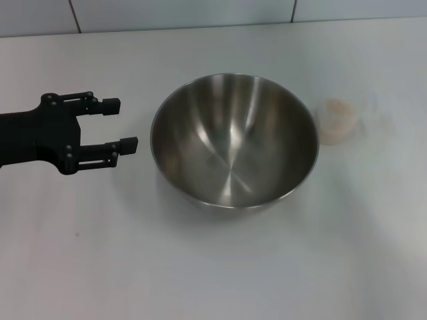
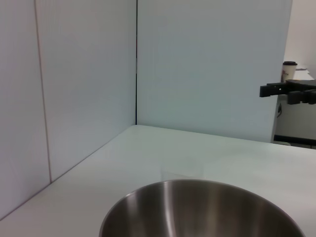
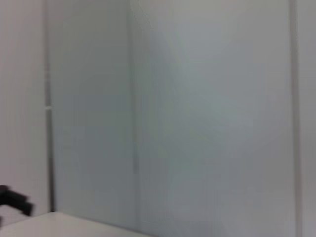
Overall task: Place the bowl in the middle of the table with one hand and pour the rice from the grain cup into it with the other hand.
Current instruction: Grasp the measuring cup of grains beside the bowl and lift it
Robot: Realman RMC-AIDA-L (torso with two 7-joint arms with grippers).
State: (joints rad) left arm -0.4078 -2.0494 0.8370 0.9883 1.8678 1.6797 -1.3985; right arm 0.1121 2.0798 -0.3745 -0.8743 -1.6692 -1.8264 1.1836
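Note:
The large steel bowl (image 1: pixel 233 140) stands empty on the white table (image 1: pixel 213 267), about in the middle. My left gripper (image 1: pixel 120 124) is open and empty, just left of the bowl and a short gap from its rim. The small translucent grain cup (image 1: pixel 338 120) stands right of the bowl with pale rice (image 1: pixel 335 111) in it. The left wrist view shows the bowl's rim (image 2: pixel 202 185) close by, with the cup (image 2: pixel 181 174) faint behind it. My right gripper (image 2: pixel 267 92) shows only far off in that view, raised above the table's far side.
A tiled wall (image 1: pixel 200 13) runs along the table's back edge. Wall panels (image 2: pixel 84 89) meet in a corner behind the table. A lidded paper cup (image 2: pixel 289 69) stands off the table, far behind.

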